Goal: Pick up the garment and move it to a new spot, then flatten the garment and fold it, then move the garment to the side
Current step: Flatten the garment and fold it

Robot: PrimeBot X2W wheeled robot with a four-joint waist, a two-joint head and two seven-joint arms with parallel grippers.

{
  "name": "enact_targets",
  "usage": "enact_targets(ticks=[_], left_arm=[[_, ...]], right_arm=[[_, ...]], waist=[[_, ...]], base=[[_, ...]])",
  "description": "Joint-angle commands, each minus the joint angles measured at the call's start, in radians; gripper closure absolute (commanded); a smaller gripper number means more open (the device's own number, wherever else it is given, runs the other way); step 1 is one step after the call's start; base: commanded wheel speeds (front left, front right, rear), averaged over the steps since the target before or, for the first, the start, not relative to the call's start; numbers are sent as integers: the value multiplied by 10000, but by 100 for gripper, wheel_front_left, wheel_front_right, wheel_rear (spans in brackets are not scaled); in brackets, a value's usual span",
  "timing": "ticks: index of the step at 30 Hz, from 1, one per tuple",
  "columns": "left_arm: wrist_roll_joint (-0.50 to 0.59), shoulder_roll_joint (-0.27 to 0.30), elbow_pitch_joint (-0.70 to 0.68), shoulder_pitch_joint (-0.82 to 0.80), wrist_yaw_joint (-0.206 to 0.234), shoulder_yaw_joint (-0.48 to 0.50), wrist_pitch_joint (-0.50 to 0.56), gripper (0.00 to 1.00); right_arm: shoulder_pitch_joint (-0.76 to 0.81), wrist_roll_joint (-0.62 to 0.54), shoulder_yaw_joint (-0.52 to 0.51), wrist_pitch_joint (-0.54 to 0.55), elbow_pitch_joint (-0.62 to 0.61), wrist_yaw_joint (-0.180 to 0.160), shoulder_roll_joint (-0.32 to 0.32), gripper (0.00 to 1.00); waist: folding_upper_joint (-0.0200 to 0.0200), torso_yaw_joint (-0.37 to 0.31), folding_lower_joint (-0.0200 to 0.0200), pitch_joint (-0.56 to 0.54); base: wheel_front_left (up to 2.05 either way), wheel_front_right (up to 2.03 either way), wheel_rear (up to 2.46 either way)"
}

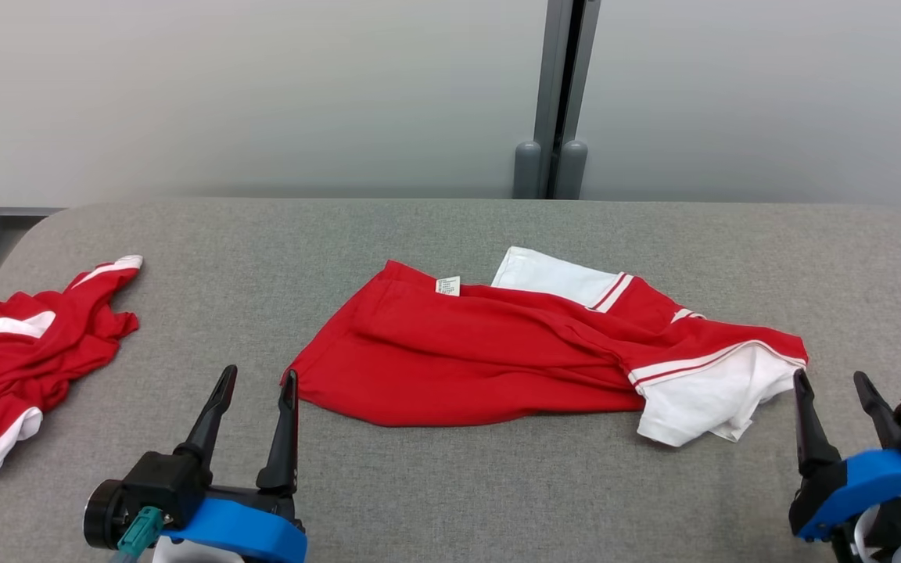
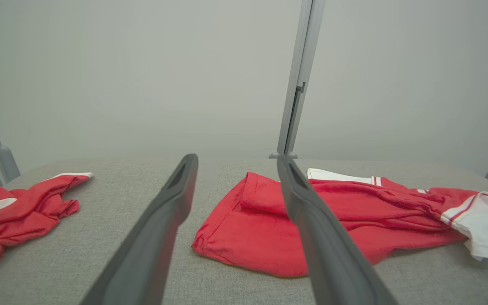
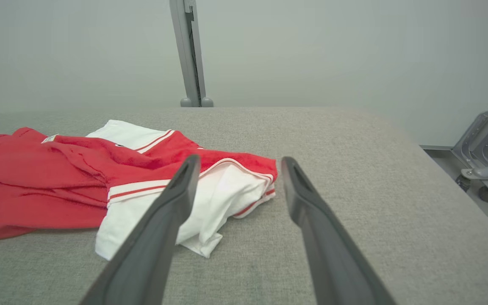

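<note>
A red garment with white sleeves and red-striped trim lies loosely folded and wrinkled in the middle of the grey table. It shows too in the left wrist view and the right wrist view. My left gripper stands open just off the garment's near left corner, its right fingertip almost at the hem. Beside the white sleeve, my right gripper is open with nothing between its fingers. In both wrist views the fingers are spread apart.
A second red and white garment lies crumpled at the table's left edge. A grey post stands behind the table's far edge against a pale wall. A wheeled metal frame stands off the table's right side.
</note>
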Motion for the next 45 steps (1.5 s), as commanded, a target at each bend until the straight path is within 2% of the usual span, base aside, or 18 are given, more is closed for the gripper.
enact_targets(ticks=[1, 7, 10, 14, 26, 33, 37, 45], left_arm=[[-20, 47, -48, 81, 23, 6, -27, 0], [-16, 85, -53, 154, 79, -13, -29, 0], [-8, 118, 27, 238, 107, 63, -28, 0], [-18, 130, 139, 396, 144, 147, -29, 0], [-72, 110, 390, 490, 209, 215, 75, 0], [-227, -135, 1211, -992, -130, -211, 1157, 0], [-287, -364, 2121, -2226, -313, -506, 1834, 0], [-634, -789, 4405, -4560, 196, -162, 3069, 0]], right_arm=[[444, -169, 91, -223, -529, 1, 161, 0], [1225, -385, 401, -1173, -1584, 1, 346, 0], [1594, -252, 578, -1519, -1718, 1, 358, 0], [1935, 229, 761, -1534, -1591, 1, 363, 0], [1865, 657, 1031, -1341, -1825, 1, 365, 0], [1666, 622, 1232, -1213, -1973, 1, 364, 0], [1497, 594, 1452, -1188, -2066, 1, 363, 0], [917, 744, 2052, -1303, -2037, 1, 359, 0]], waist=[[1, -47, 1, -71], [1, -104, 1, -168], [1, -133, 1, -229], [1, -190, 1, -316], [1, -260, 1, -371], [1, -369, 1, 38], [1, -580, 1, 446], [1, -1178, 1, 1495]], base=[[0, 0, 0], [0, 0, 0], [0, 0, 0], [0, 0, 0], [0, 0, 0], [0, 0, 0], [0, 0, 0], [0, 0, 0]])
